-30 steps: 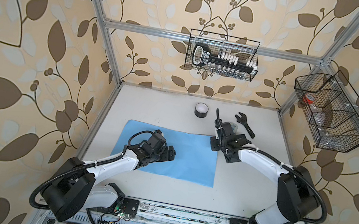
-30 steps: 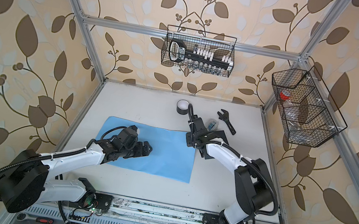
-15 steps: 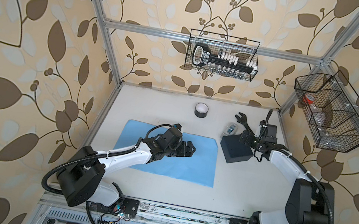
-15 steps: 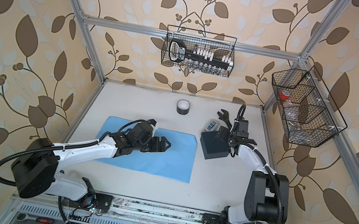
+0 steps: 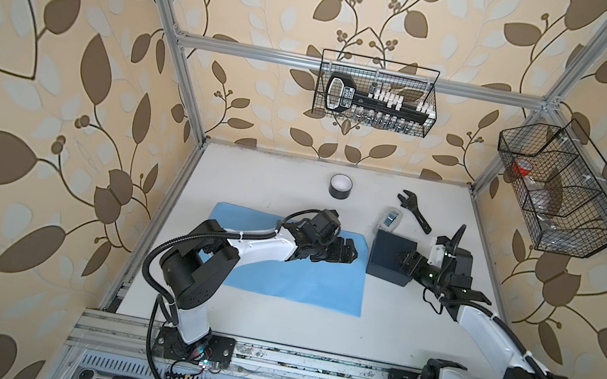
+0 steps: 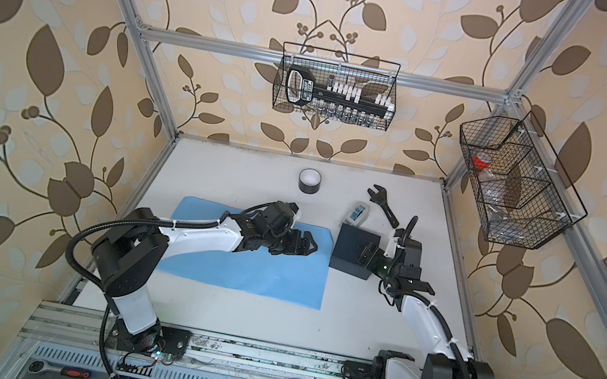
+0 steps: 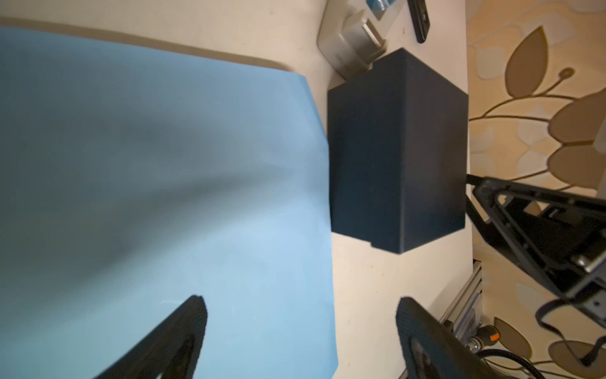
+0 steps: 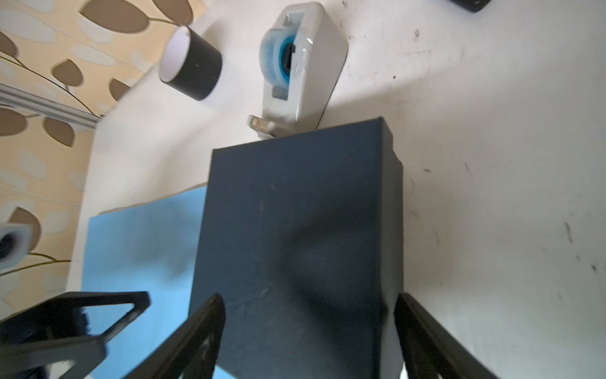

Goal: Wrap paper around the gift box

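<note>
The gift box (image 5: 382,257) (image 6: 346,248), dark navy, stands on the table right beside the right edge of the paper (image 5: 298,282) (image 6: 257,275), a light blue sheet lying flat. My right gripper (image 5: 404,260) (image 6: 363,251) hovers over the box's right end. In the right wrist view its jaws (image 8: 308,300) stand wide apart above the box's top face (image 8: 295,229), holding nothing. My left gripper (image 5: 352,252) (image 6: 312,245) is open and empty over the paper's right part, pointing at the box (image 7: 393,147); its gap (image 7: 300,305) spans the paper's (image 7: 164,164) edge.
Behind the box lie a grey tape dispenser (image 5: 390,218) (image 8: 298,65) and a black wrench (image 5: 414,211). A black tape roll (image 5: 340,185) stands near the back wall. Wire baskets hang on the back wall (image 5: 375,93) and the right wall (image 5: 562,194).
The right gripper let go of the box beside the paper, drew back to the right, then returned over the box's right end. The left gripper slid right across the paper toward the box.
</note>
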